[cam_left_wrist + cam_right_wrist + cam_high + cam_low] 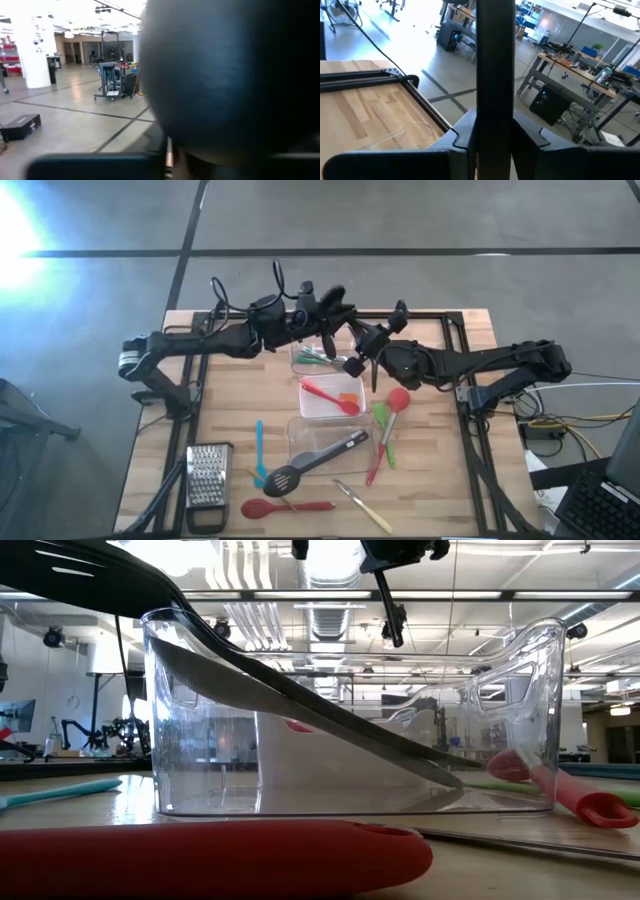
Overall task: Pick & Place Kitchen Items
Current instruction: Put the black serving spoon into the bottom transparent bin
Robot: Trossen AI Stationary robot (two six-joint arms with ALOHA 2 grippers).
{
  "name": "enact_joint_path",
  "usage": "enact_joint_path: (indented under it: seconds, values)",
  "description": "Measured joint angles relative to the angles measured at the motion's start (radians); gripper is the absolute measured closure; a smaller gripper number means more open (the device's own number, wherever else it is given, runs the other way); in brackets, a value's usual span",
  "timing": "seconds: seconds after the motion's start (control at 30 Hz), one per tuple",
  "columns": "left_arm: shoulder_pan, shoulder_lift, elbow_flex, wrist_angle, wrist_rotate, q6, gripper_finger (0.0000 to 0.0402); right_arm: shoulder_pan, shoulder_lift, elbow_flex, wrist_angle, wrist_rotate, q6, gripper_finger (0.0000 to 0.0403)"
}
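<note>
Wooden tabletop carries 2 clear tubs and 1 white tub; no legible writing on any item. Right gripper, above the far tub, pinches a slim black handle standing upright between its fingers. Left gripper hangs beside it, pressed nearly together; black slotted spoon leans in the near tub.

Big open workshop: polished grey concrete floor w/ dark seam lines, white round column, exposed ceiling ducts, benches w/ blue bins, bright overhead light.
</note>
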State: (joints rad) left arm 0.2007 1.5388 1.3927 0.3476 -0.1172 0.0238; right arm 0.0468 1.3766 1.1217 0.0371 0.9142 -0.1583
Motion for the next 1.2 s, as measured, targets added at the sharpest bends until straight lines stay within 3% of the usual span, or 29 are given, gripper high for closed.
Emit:
enact_joint_path:
  seconds: [0.07, 0.37, 0.57, 0.7, 0.8, 0.9, 0.97, 1.1, 1.2]
  values:
    - [-0.002, -0.002, -0.001, -0.001, 0.008, 0.01, 0.0376, 0.0, 0.0, 0.0, -0.004, 0.003, -0.006, 0.0328]
    - [-0.001, -0.004, 0.003, -0.022, 0.017, 0.022, 0.0376, 0.003, -0.001, -0.001, -0.004, 0.002, -0.003, 0.0327]
    - [0.006, -0.016, 0.002, -0.072, 0.02, 0.073, 0.0382, 0.034, -0.053, 0.028, -0.055, 0.001, -0.01, 0.0249]
    - [0.012, -0.043, 0.001, -0.134, 0.067, 0.098, 0.0382, 0.061, -0.105, 0.075, -0.213, -0.036, 0.026, 0.0208]
    - [0.023, -0.064, 0.001, -0.169, 0.199, 0.127, 0.0382, 0.065, -0.141, 0.122, -0.378, -0.232, 0.107, 0.0195]
    - [0.038, -0.076, 0.001, -0.214, 0.438, 0.191, 0.0382, 0.063, -0.156, 0.147, -0.49, -0.486, 0.133, 0.0191]
    - [0.046, -0.083, 0.0, -0.247, 0.617, 0.241, 0.0382, 0.066, -0.158, 0.149, -0.518, -0.598, 0.134, 0.019]
    - [0.06, -0.085, 0.0, -0.262, 0.944, 0.292, 0.0382, 0.072, -0.168, 0.147, -0.513, -0.712, 0.134, 0.0189]
    - [0.063, -0.085, 0.0, -0.278, 1.076, 0.315, 0.0382, 0.072, -0.166, 0.131, -0.514, -0.727, 0.152, 0.0189]
